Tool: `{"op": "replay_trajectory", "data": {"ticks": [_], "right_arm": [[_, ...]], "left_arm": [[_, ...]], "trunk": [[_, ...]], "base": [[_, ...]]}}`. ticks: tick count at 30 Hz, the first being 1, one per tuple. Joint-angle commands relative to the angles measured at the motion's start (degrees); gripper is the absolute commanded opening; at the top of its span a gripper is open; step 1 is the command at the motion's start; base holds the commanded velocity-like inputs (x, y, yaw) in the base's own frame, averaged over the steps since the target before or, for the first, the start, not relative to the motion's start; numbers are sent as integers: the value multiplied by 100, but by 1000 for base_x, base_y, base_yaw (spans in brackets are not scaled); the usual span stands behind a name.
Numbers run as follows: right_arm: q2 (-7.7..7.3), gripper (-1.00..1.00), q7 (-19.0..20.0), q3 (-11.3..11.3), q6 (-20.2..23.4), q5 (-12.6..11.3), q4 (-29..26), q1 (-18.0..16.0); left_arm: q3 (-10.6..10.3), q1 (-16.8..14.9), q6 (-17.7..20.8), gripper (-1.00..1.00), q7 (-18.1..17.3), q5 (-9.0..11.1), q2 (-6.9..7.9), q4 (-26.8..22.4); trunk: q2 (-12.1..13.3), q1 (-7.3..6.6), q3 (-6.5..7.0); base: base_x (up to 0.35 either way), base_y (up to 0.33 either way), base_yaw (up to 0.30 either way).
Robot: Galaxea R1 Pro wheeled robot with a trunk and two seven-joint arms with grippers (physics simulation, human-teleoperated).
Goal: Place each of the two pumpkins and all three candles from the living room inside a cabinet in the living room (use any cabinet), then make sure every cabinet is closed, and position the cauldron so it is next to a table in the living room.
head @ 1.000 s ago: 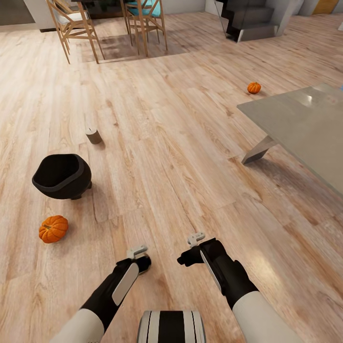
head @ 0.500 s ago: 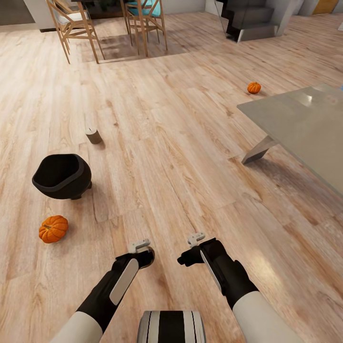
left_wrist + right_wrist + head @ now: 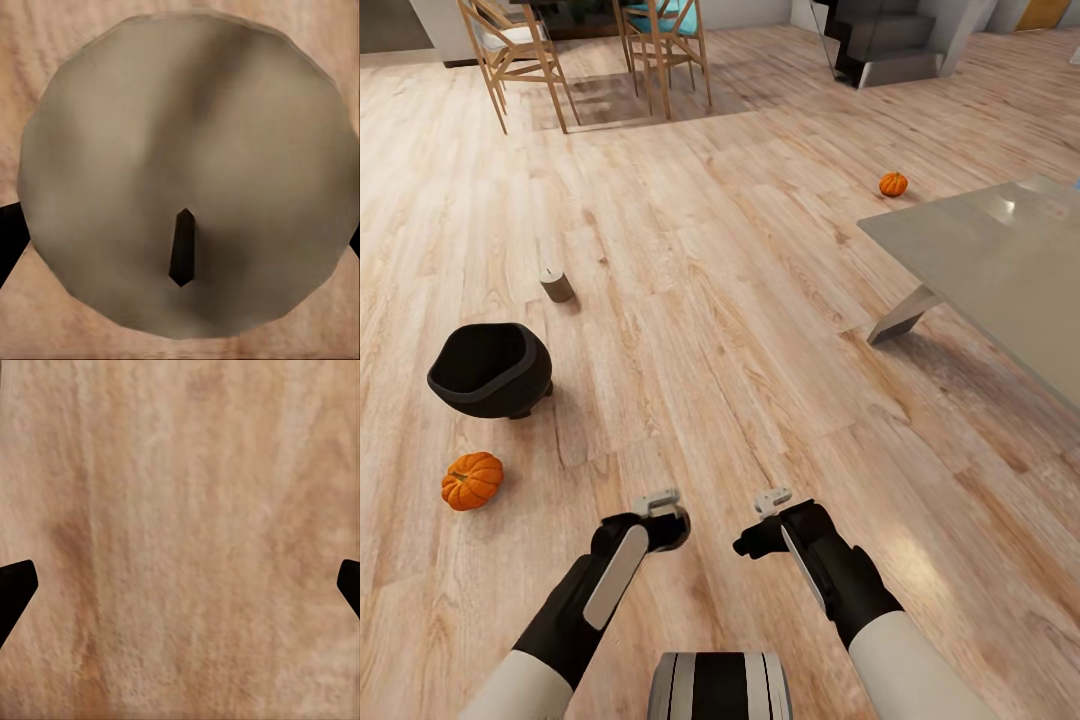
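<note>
Seen from the head, my left gripper [image 3: 666,522] hangs low over the wood floor, shut on a stout beige candle [image 3: 187,172], whose round top and dark wick lie between the fingertips [image 3: 9,240] in the left wrist view. My right gripper [image 3: 752,542] is open over bare floor [image 3: 180,510]. A second candle [image 3: 556,285] stands on the floor to the far left. Nearer to me than that candle sits the black cauldron [image 3: 490,368]. An orange pumpkin [image 3: 471,480] lies just in front of it. Another pumpkin [image 3: 893,184] lies far right, beyond the grey table [image 3: 1000,260]. The cabinet is out of view.
The low grey table reaches in from the right, with an angled leg [image 3: 903,318] on the floor. Two wooden chairs [image 3: 510,50] [image 3: 665,40] stand at the back left. Dark steps [image 3: 880,45] rise at the back right.
My left arm has moved forward and a little right, carrying the candle with it. The right arm, the camera and the things on the floor have stayed put.
</note>
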Motion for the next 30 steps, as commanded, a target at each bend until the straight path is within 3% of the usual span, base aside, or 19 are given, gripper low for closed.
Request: {"op": "replay_trajectory", "data": {"ticks": [1,2,5,10,17,30], "right_arm": [[-4,100,-9,-4,-1,5,-14,0],[-10,100,-15,-9,3,8,-32,0],[-21,100,-20,-17,5,14,-47,0],[-33,100,-25,-25,12,18,-71,0],[-31,100,-19,-25,6,19,-75,-3],[-44,100,-5,-21,-148,11,-57,0]], "left_arm": [[39,-3,411,-100,105,-29,2,-268],[176,-9,748,-100,333,-27,-5,-580],[350,-102,1127,-100,884,-6,-19,-908],[399,-462,1588,-100,1163,-7,-5,-1199],[400,-538,1621,-100,1184,-21,48,-1268],[369,-537,1589,-100,1176,-9,3,-1361]], "trunk": [[0,0,0],[0,0,0],[0,0,0],[0,0,0],[0,0,0],[0,0,0]], "base": [[0,0,0],[0,0,0],[0,0,0],[0,0,0],[0,0,0],[0,0,0]]}}
